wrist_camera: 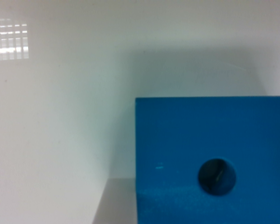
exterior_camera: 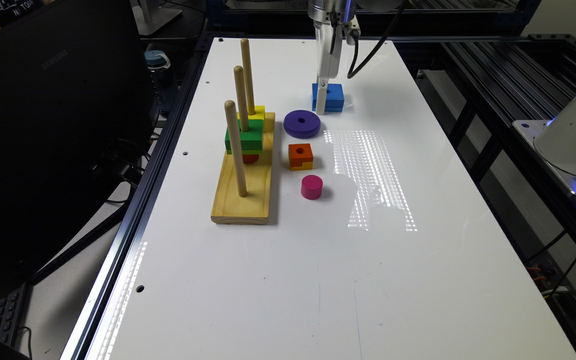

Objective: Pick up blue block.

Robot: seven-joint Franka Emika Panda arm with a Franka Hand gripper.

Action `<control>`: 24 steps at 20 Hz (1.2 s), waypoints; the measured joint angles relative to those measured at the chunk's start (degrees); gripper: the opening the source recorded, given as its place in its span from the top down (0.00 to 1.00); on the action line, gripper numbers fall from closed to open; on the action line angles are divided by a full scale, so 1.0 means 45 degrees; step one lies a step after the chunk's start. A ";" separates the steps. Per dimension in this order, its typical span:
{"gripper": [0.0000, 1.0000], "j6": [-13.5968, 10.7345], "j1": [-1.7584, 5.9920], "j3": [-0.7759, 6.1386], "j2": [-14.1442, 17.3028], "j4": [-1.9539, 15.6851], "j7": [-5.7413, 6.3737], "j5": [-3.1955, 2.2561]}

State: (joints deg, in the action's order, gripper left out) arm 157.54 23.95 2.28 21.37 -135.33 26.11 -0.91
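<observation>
Foreground: a bare stretch of glossy white table [exterior_camera: 318, 280], streaked with ceiling-light glare, in the exterior view.

Mid-table: a pink cylinder [exterior_camera: 312, 186], then an orange-and-yellow cube [exterior_camera: 301, 156], then a purple ring [exterior_camera: 302, 123] line up beside a wooden peg base [exterior_camera: 245, 195], whose middle peg carries a green block [exterior_camera: 244, 137] with a yellow block [exterior_camera: 254, 114] just behind it.

Task's thing: the blue block [exterior_camera: 334, 97] lies flat on the table beyond the purple ring, near it but apart, at the far end of the row. The wrist view shows the block's top face and round centre hole close up.

End effector: the gripper [exterior_camera: 322, 100] hangs straight down from the arm at the far edge, its white tip low over the block's side nearer the exterior view's left. Whether it touches the block is unclear.

Opening: the jaws are spread wide; nothing appears lifted.

Step in hand, by judgement: settling onto the block before the grasp.

Doing it well: likely centre over the block's flat sides, square to its edges, descend until the sides are bracketed, close firmly, then lift straight up, clear of the ring.
</observation>
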 joint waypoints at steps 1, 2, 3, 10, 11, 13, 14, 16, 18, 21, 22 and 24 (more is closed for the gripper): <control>1.00 0.0000 0.0000 0.0000 0.0000 0.0000 0.0000 0.0000; 1.00 0.0000 0.0000 0.0000 0.0000 0.0000 0.0000 0.0000; 1.00 0.0000 0.0000 0.0000 0.0000 0.0000 0.0000 0.0000; 1.00 0.0001 0.0001 0.0002 -0.0003 -0.0001 0.0000 0.0000; 1.00 0.0001 0.0001 0.0002 -0.0003 -0.0001 0.0000 0.0000; 1.00 0.0001 0.0002 0.0002 -0.0003 -0.0001 0.0000 0.0000; 1.00 0.0001 0.0002 0.0002 -0.0003 -0.0001 0.0000 0.0000; 1.00 0.0001 0.0003 0.0003 -0.0003 -0.0001 0.0000 0.0000; 1.00 0.0001 0.0003 0.0003 -0.0033 0.0000 0.0000 0.0000; 1.00 -0.0317 0.0004 0.0010 -0.0486 -0.0043 0.0000 0.0003; 1.00 -0.0460 0.0004 0.0013 -0.0656 -0.0069 0.0000 0.0005; 1.00 -0.0646 0.0004 0.0016 -0.0915 -0.0153 0.0000 0.0006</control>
State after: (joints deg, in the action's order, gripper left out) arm 154.63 23.97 2.35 17.25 -136.02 26.11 -0.88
